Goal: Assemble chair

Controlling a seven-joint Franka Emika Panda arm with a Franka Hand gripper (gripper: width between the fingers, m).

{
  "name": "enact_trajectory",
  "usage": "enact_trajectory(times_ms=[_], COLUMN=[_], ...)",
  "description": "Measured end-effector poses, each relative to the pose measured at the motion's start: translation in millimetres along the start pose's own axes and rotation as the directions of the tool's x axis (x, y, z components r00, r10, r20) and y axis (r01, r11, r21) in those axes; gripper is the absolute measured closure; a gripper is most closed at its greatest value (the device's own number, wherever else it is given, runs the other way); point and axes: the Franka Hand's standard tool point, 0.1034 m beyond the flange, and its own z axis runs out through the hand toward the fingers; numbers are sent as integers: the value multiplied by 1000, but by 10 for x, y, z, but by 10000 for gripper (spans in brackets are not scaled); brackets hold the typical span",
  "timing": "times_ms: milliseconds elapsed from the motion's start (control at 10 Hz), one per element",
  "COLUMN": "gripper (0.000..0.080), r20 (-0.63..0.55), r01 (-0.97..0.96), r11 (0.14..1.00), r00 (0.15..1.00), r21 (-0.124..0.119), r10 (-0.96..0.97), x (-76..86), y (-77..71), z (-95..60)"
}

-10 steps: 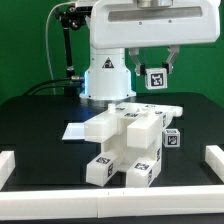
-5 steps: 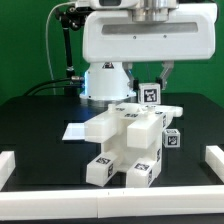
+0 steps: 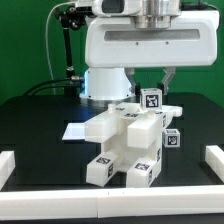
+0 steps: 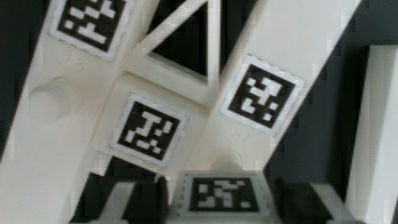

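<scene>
The tool [image 3: 152, 93] clamps the post [image 4: 219, 193] across its flat faces. It is likely light, stiff and slippery. The chair [image 3: 125, 140] sits below the tool.

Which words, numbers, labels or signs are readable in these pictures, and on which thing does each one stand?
No readable words, numbers or brands in either view.
Only square black-and-white tags, patterns without text, on the chair parts and on the small part in the gripper.
</scene>
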Motion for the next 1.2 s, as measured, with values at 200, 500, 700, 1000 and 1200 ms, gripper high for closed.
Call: enact_trajectory(times_ms=[200, 500, 700, 1000, 1200], gripper=[518, 518, 518, 518, 518], r20=[2, -4, -8, -10, 5], r01=[4, 5, 3, 1, -2], r11=[1000, 1000, 1000, 1000, 1000], r00=[1000, 1000, 1000, 1000, 1000], r21=[1, 1, 0, 1, 3], r10=[-4, -5, -3, -1, 2], x=[-16, -18, -17, -31, -57], y=[-21, -25, 5, 6, 17], z=[1, 2, 2, -2, -7])
